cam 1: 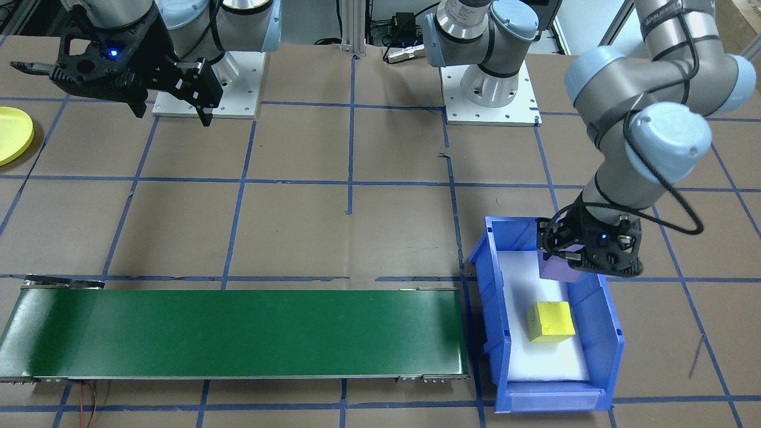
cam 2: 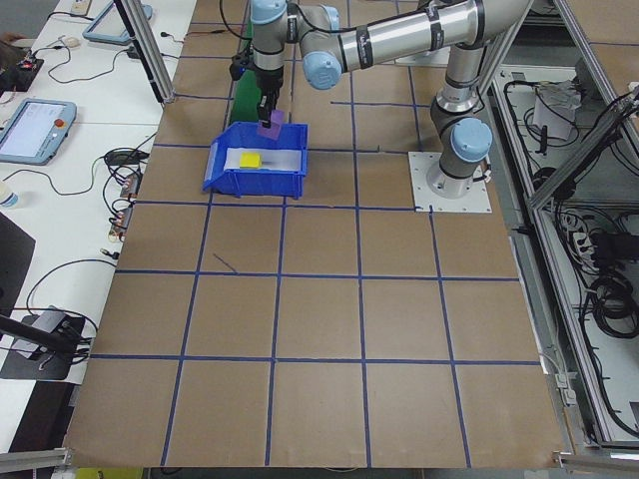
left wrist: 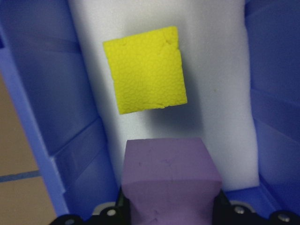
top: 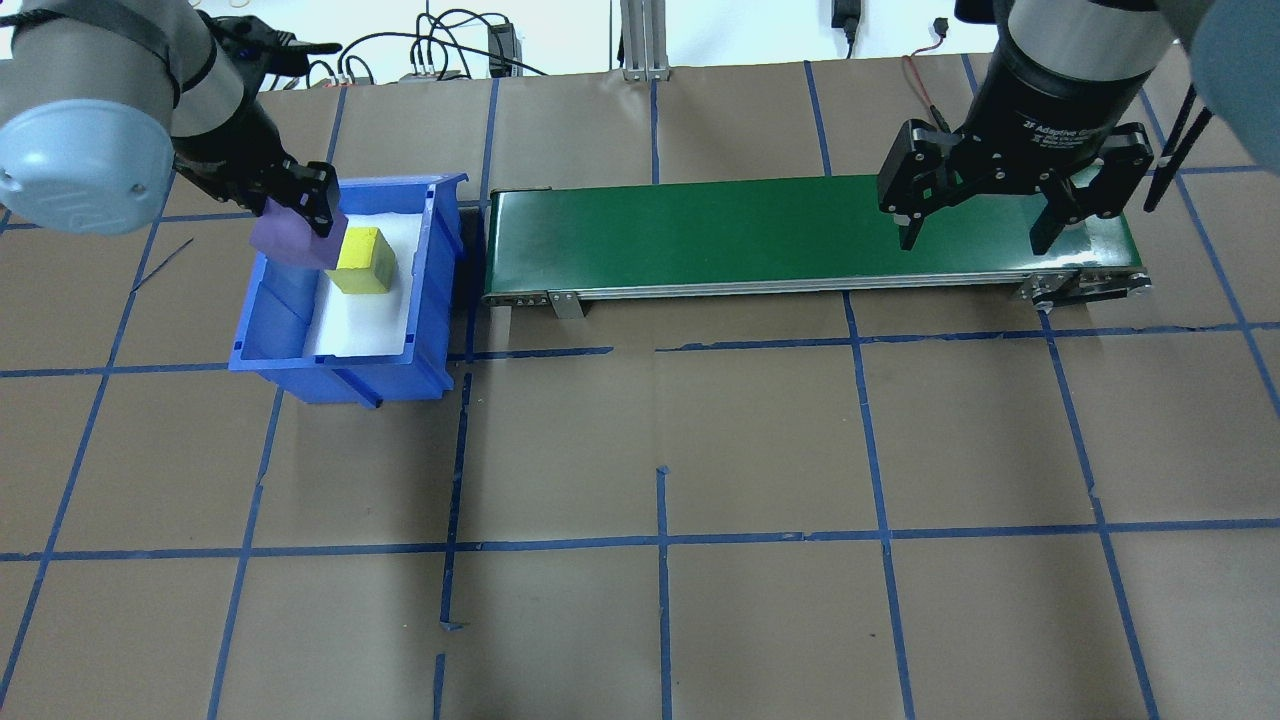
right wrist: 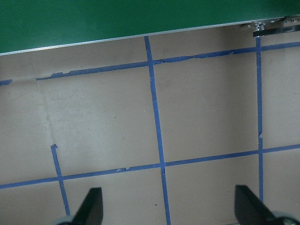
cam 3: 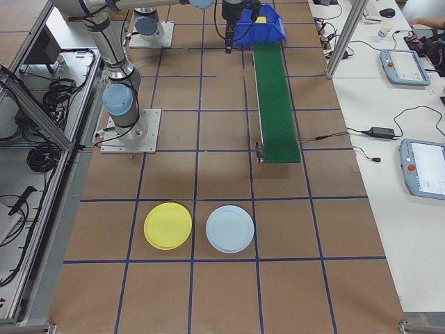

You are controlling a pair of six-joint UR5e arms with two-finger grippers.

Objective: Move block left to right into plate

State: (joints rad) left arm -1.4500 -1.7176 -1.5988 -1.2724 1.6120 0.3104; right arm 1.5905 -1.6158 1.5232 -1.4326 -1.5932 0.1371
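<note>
My left gripper (top: 293, 215) is shut on a purple block (top: 290, 238), which hangs just above the near end of a blue bin (top: 340, 375). The left wrist view shows the purple block (left wrist: 168, 173) between the fingers. A yellow block (left wrist: 145, 76) lies beyond it on the bin's white foam floor. The yellow plate (cam 3: 167, 225) lies flat on the table at the robot's right end, far from the bin. It also shows as the yellow plate (cam 1: 12, 134) at the view's left edge. My right gripper (top: 972, 243) hangs open and holds nothing, over the bare table beside the green conveyor belt (top: 700, 230).
The conveyor belt (cam 1: 238, 333) runs from beside the bin (cam 1: 606, 315) toward the robot's right. A light blue plate (cam 3: 229, 228) lies next to the yellow one. Blue tape lines grid the brown table. Desks with tablets and cables stand beyond the table.
</note>
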